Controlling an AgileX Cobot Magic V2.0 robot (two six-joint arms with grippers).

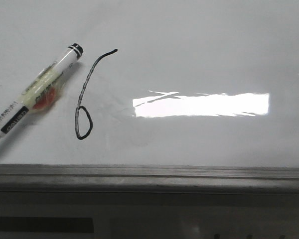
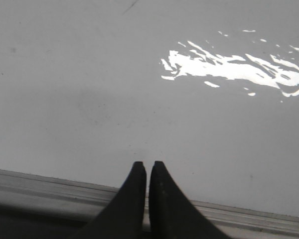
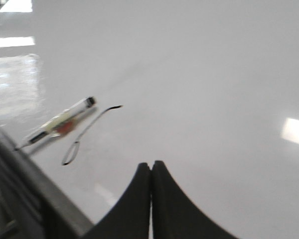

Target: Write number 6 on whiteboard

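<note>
One number 6 [image 1: 84,99] drawn left of the glare on the whiteboard [image 1: 204,59]; marker [image 1: 37,94] lies just left of it, released. Marker looks light, stiff, tape-wrapped and unlikely to roll: best gripped mid-barrel. Left gripper [image 2: 147,167] and right gripper [image 3: 151,167] both closed, empty.

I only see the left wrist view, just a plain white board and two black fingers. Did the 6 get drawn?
Observer: Yes, a thin black hand-drawn number 6 is on the glossy pale whiteboard.
Operator: Where's the pen?
Observer: A white marker with a black cap lies flat just left of the 6, held by nothing.
Operator: Is the other hand busy?
Observer: No, the right gripper is shut and empty, above bare board.
</note>
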